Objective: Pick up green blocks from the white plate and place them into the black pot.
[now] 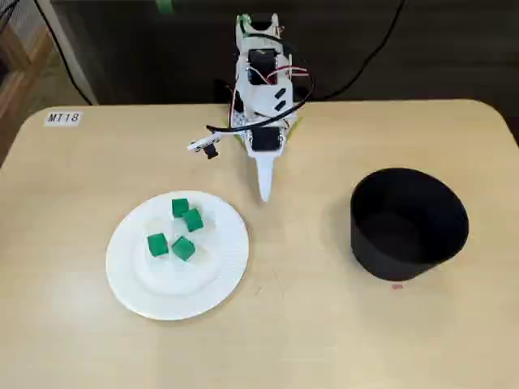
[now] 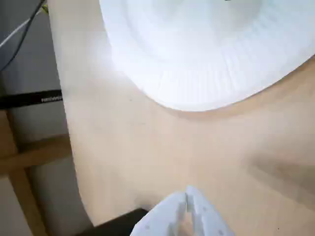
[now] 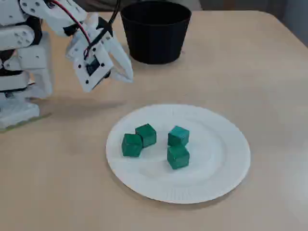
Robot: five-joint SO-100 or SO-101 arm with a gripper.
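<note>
The gripper (image 1: 264,194) hung above the table (image 1: 308,324), between the white plate (image 1: 130,279) and the black pot (image 1: 397,261) and nearer the plate. In the wrist view its jaws were pressed together with only a thin seam between them and nothing held. All four green blocks (image 3: 146,134) lay on the plate and none in the pot, so the task looked unstarted. The likeliest trouble lay in how the blocks sat: in two close pairs, each touching or nearly so. That left little room for a finger to slip between them, so a descending jaw could land on a neighbour or shove a pair across the plate. The plate looked like light paper with a ribbed rim, and a sideways push could probably shift it whole. The pot's wall stood tall, so a carry made too low might strike its rim. Being cubes, the blocks had no long axis. Each rested flat on one face, but they were turned at differing angles, so jaws not squared to a block's side faces might twist it loose. The pot stood upright, mouth open upward.
</note>
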